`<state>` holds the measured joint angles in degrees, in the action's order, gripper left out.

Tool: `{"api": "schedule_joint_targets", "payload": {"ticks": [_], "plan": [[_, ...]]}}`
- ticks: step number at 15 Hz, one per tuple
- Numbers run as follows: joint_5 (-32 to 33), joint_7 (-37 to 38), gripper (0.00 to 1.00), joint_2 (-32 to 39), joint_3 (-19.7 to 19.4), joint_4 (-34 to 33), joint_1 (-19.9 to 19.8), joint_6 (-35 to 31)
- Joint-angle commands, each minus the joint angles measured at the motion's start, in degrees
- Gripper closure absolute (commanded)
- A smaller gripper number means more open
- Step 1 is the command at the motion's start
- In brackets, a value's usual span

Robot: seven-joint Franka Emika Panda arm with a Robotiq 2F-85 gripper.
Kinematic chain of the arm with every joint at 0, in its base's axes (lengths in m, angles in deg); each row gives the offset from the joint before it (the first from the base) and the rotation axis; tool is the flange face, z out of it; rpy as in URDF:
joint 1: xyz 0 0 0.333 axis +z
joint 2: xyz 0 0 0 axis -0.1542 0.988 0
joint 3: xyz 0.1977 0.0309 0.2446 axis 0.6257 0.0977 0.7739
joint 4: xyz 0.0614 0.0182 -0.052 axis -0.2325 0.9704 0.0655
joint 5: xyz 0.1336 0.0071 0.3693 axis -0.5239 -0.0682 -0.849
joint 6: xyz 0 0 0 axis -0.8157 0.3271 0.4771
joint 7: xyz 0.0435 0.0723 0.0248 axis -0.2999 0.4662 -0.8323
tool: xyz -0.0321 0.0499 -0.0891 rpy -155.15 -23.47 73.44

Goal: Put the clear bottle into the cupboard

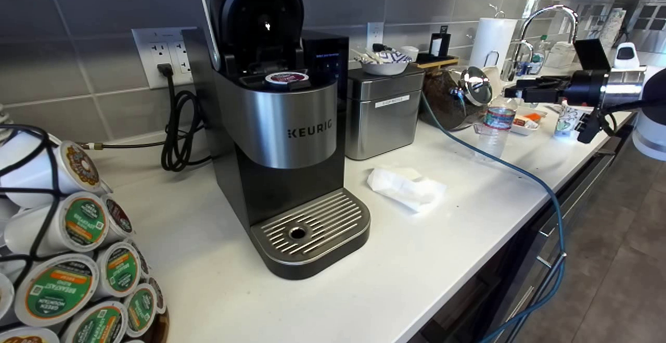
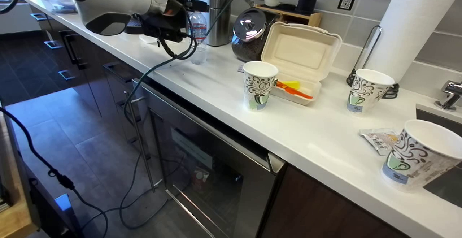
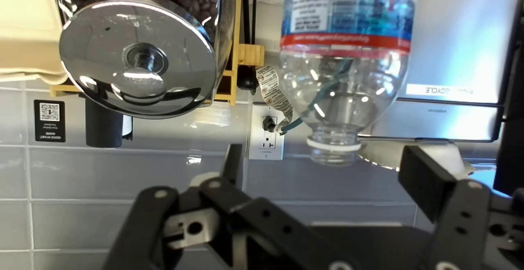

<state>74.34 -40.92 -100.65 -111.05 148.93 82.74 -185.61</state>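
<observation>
The clear bottle [image 3: 344, 85], with a red and blue label and no cap, stands upright on the counter in both exterior views; the wrist view shows it upside down. My gripper [image 3: 321, 171] stands open, a finger on each side of the bottle's neck with gaps to both. Black fingertips reach the bottle's top in an exterior view, where the gripper [image 1: 512, 93] lies level. Part of the bottle [image 2: 199, 52] is behind the arm there. Dark cupboard fronts [image 2: 86, 82] run under the counter; which one is the cupboard I cannot tell.
A blue cable [image 1: 520, 171] crosses in front of the bottle. Close by are a tilted coffee-bean jar [image 2: 249, 32], a steel bin [image 1: 385, 119], a paper cup [image 2: 260, 86] and a food box [image 2: 299, 53]. The coffee machine [image 1: 291, 124] stands farther along.
</observation>
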Motion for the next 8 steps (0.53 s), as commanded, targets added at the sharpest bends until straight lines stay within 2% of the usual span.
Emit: {"api": "schedule_joint_targets", "payload": {"ticks": [1,8], "plan": [[1.3,2.5,0.35,2.2,-2.1,-0.5,2.1,-1.7],[1.5,2.7,0.89,2.0,-2.5,-0.7,3.0,-1.7]]}}
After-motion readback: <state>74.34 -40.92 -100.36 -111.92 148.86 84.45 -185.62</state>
